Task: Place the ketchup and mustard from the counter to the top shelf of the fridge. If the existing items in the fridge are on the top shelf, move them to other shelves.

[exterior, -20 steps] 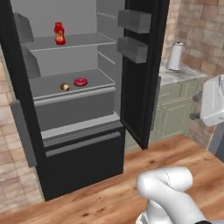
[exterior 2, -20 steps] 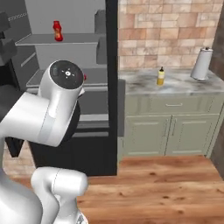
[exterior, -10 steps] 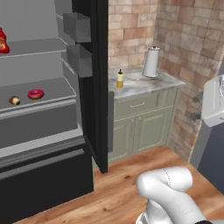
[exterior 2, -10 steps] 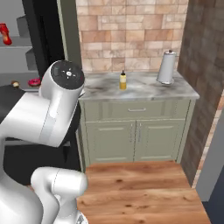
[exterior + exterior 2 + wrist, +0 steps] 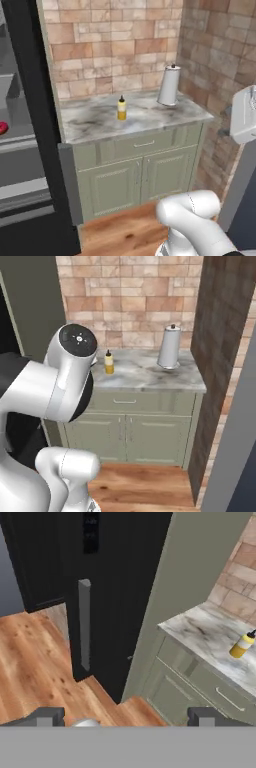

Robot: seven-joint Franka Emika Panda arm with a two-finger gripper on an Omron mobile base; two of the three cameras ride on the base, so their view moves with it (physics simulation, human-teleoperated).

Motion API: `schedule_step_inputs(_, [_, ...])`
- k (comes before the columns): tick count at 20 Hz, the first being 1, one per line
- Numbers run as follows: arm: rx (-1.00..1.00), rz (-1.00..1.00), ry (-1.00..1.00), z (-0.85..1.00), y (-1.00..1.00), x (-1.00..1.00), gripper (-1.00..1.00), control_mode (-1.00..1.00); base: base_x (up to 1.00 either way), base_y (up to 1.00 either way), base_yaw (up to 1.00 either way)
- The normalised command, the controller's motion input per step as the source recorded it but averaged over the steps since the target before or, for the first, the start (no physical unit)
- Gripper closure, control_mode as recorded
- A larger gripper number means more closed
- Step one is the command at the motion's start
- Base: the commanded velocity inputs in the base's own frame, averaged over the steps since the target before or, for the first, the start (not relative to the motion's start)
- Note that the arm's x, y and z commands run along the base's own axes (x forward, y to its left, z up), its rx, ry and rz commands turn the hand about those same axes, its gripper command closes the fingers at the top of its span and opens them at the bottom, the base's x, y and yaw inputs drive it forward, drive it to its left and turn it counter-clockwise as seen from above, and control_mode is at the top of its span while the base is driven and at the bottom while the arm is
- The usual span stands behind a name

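The mustard (image 5: 121, 108), a slim yellow bottle with a black nozzle, stands upright on the marbled counter (image 5: 100, 122) near the brick wall. It appears again in the right base view as the mustard (image 5: 109, 362) and far right in the hand view as the mustard (image 5: 242, 646). My gripper (image 5: 127, 719) is open, its fingertips (image 5: 50, 716) wide apart with nothing between them, well short of the counter (image 5: 210, 632) and above the wood floor. The fridge (image 5: 30, 100) stands left with its black door open, and a pink donut (image 5: 2, 128) lies on a grey shelf inside. The ketchup and the top shelf are out of view.
A paper towel roll (image 5: 169, 86) stands on the counter's right end beside a dark brick side wall (image 5: 220, 356). The fridge door's black edge with a grey handle (image 5: 84, 624) stands left of the counter cabinets (image 5: 130, 180). Wood floor lies below.
The whole picture has shifted: the base has turned from the fridge interior toward the counter, so the mustard and towel roll are now central. The gripper stays open.
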Motion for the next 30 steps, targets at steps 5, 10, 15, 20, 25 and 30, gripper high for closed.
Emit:
schedule_step_inputs(5, [0.0, 0.0, 0.0, 0.0, 0.0, 0.0, -1.0, 1.0, 1.0, -0.3, 0.01])
schedule_step_inputs(10, [0.0, 0.0, 0.0, 0.0, 0.0, 0.0, -1.0, 1.0, 1.0, 0.02, 0.0])
schedule_step_inputs(15, [0.0, 0.0, 0.0, 0.0, 0.0, 0.0, -1.0, 1.0, 1.0, 0.12, 0.0])
schedule_step_inputs(20, [0.0, 0.0, 0.0, 0.0, 0.0, 0.0, -1.0, 1.0, 0.73, -0.01, 0.0])
schedule_step_inputs(25, [0.0, 0.06, 0.04, -0.37, -0.16, 0.03, -1.0, -1.0, 0.13, -0.05, 0.01])
schedule_step_inputs(30, [-0.02, 0.21, 0.09, -0.93, -0.23, 0.1, -1.0, -1.0, 0.0, 0.0, 0.0])
